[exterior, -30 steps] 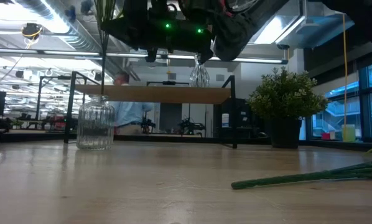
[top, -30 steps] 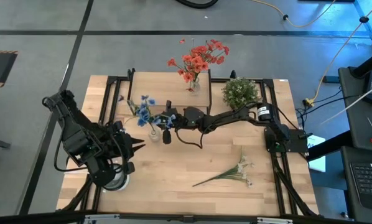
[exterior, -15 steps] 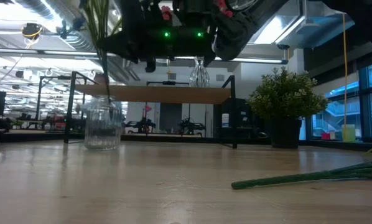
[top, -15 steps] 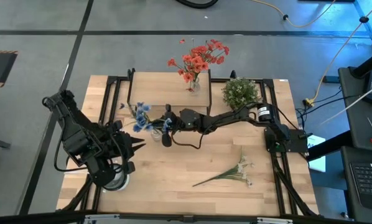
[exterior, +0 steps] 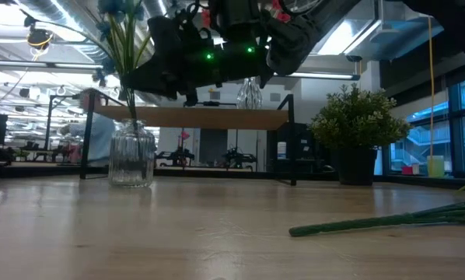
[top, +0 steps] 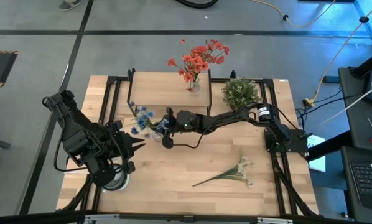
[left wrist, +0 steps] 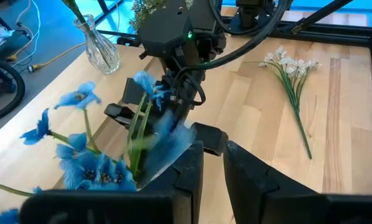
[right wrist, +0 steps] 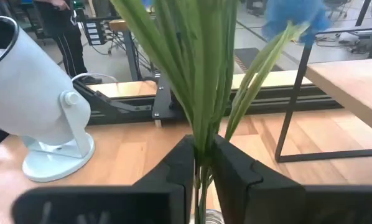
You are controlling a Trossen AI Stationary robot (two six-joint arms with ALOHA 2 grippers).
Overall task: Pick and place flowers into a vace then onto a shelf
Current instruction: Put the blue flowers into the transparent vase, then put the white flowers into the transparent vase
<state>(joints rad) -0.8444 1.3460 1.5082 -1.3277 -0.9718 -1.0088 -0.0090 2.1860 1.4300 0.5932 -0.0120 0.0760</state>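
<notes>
We see the blue flowers (top: 140, 118) as a small bunch: thin green stems (right wrist: 198, 81) and ragged blue blooms, standing in a ribbed glass jar (exterior: 131, 153) on the table (top: 192, 163), at about nine o'clock from its middle. The right gripper (top: 163, 124) sits at the stems just above the jar mouth; its fingers (right wrist: 236, 171) flank the stems closely, but we cannot tell whether they are pinching or have let go. In the right wrist view the jar rim is cut off at the frame edge.

The red flowers (top: 198, 57) stand in a clear vase (top: 194, 84) on the shelf (top: 167, 93) at twelve o'clock. The white flowers (top: 232, 172) lie loose on the table at about five o'clock, their heads out of frame in the low view. A bushy plant (top: 240, 92) sits at one o'clock beside the shelf.

The left gripper (top: 135, 147) waits at eight o'clock, near a white lamp-like object (right wrist: 40, 106). Its fingers (left wrist: 245, 168) stand narrowly apart, holding nothing. In its wrist view the blue blooms are smeared and hide part of the right arm.
</notes>
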